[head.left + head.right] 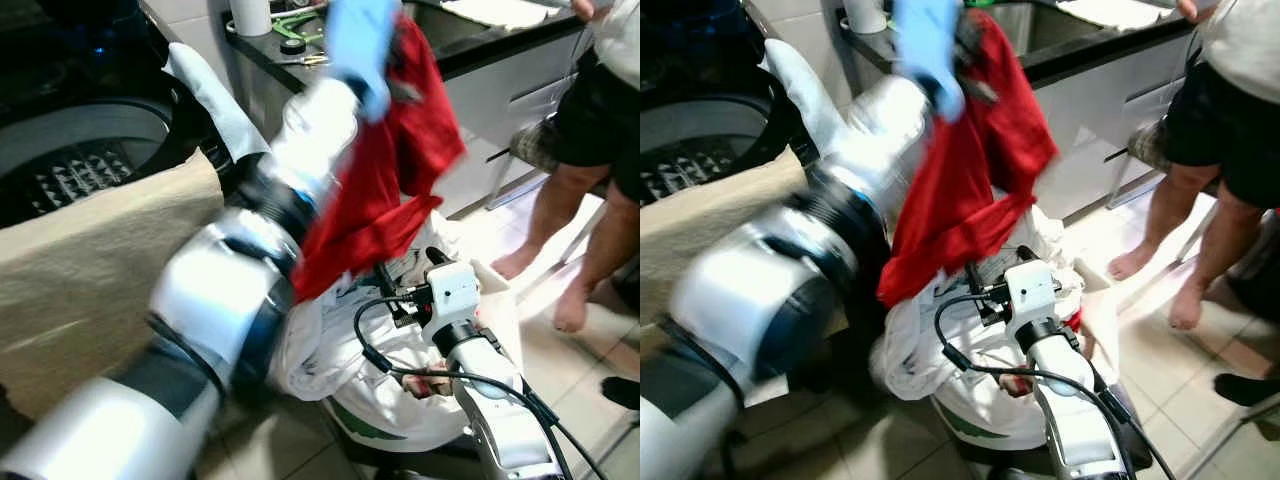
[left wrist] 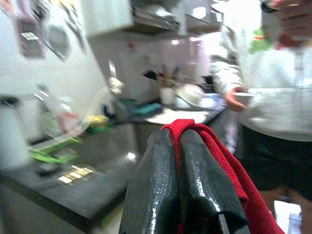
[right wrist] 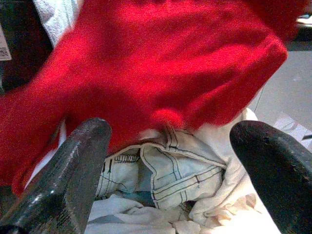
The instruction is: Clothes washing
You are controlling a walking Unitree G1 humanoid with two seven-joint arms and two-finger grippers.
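My left arm is raised high, and its gripper [image 2: 178, 139] is shut on the top edge of a red garment [image 1: 390, 190]. The garment hangs down over a laundry basket of pale clothes [image 1: 335, 350]. A blue cover [image 1: 355, 40] wraps the left wrist. Below it, my right gripper [image 3: 168, 129] is open, hovering just above light-coloured jeans [image 3: 170, 168] in the basket, with the red garment's hem brushing its fingers [image 3: 78, 156]. The right arm [image 1: 455, 300] reaches in over the basket from the lower right.
A top-loading washing machine with its drum [image 1: 80, 165] open stands at left, a beige cloth [image 1: 90, 260] draped over its front. A dark counter with a sink [image 1: 470, 40] runs behind. A barefoot person [image 1: 590, 150] stands close at right on the tiled floor.
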